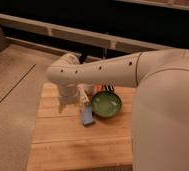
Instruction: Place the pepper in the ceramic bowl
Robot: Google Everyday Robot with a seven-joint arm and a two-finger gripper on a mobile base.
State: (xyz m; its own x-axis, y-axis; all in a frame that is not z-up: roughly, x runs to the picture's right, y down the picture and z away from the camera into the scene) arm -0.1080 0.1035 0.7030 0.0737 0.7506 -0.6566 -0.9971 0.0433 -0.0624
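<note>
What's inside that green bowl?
The ceramic bowl looks empty, its inside uncovered. The pepper lies just behind its rim; the gripper hangs beside it.

Green ceramic bowl (106,104) (darker rim), orange-red pepper (98,89)

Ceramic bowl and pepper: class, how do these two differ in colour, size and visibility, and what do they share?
The ceramic bowl is glossy green; the pepper is orange-red. The bowl is wide and round; the pepper is far smaller. The bowl shows fully; the pepper peeks out behind its far rim, under the arm. Both sit on the wooden table, unheld: the gripper hangs open beside the bowl.
</note>
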